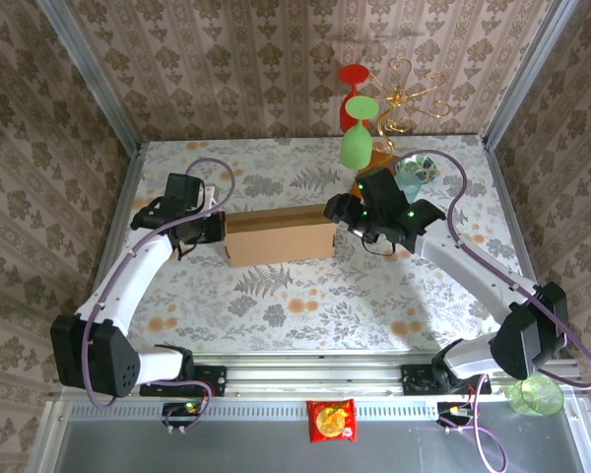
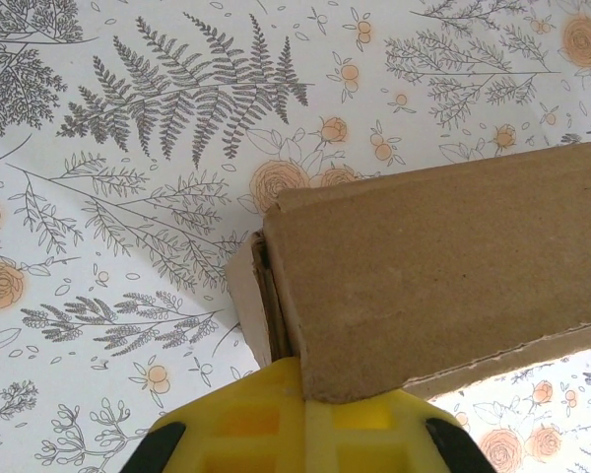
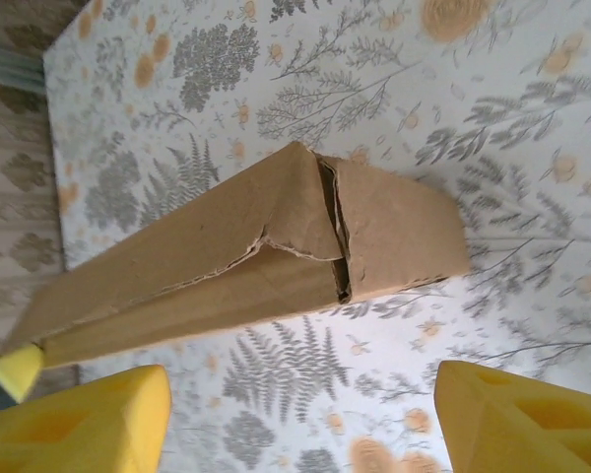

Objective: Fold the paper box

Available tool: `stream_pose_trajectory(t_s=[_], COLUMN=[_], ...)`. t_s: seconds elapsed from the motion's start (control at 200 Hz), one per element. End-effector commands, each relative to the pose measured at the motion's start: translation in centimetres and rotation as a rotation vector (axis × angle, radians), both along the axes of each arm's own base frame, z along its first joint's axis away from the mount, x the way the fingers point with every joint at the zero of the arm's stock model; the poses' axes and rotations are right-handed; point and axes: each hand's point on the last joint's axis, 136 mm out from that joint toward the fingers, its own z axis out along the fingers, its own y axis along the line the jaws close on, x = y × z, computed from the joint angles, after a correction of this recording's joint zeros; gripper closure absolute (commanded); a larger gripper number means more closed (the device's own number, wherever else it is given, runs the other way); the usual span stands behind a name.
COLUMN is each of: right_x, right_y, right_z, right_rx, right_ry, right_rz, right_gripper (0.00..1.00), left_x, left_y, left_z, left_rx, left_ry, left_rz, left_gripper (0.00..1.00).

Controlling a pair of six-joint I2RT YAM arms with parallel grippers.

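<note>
The left gripper (image 1: 217, 230) is pinching the left end of the paper box (image 1: 281, 236). Its long axis is pointing at the right gripper (image 1: 333, 210), which is hovering spread just beyond the right end.

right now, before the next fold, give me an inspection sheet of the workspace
surface: floral table cover, nothing spilled seen
job's things: paper box folded into a long closed shape, mid-table; right-end flaps gape slightly
clutter: green goblet, red goblet, gold wire stand at the far edge; green cup and red snack packet at the near edge
grippers: left gripper shut on the box's left end; right gripper open, facing the right end
cables: purple cables, one per side, loop clear of the box
surroundings: patterned wallpaper walls, metal frame rails
</note>
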Motion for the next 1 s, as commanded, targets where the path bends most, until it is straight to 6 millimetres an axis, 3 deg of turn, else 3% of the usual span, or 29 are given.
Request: stream_pose_trajectory(t_s=[0.0,0.215,0.345,0.585,0.605,0.685,0.76,0.995], right_x=[0.7,3.1,3.3,2.6,2.5,2.4,2.4,2.3], right_y=[1.0,1.2,1.4,0.8,0.7,0.3,0.2,0.1], right_z=[0.1,-0.5,-1.9,-5.8,-6.0,-6.5,-6.9,-7.6], right_rx=[0.284,0.405,0.416,0.411,0.408,0.403,0.405,0.414], right_ry=[0.133,0.174,0.231,0.314,0.316,0.322,0.330,0.343], right_rz=[-0.187,-0.248,-0.256,-0.284,-0.287,-0.292,-0.294,-0.298], right_gripper=[0.27,0.24,0.25,0.40,0.42,0.47,0.50,0.57], left_x=[-2.0,-1.9,-1.8,-1.5,-1.5,-1.4,-1.6,-1.9], left_y=[0.3,0.2,0.1,0.0,0.0,-0.3,-0.6,-0.6], left_z=[-3.2,-3.2,-3.2,-2.5,-2.3,-1.3,0.1,3.8], left_rx=[0.043,0.041,0.044,0.031,0.027,-0.004,-0.050,-0.351], left_ry=[0.138,0.138,0.138,0.125,0.122,0.106,0.085,0.080], left_rz=[0.005,-0.001,-0.003,0.005,0.005,0.011,0.023,0.143], left_gripper=[1.00,1.00,0.99,0.95,0.94,0.69,0.58,0.46])
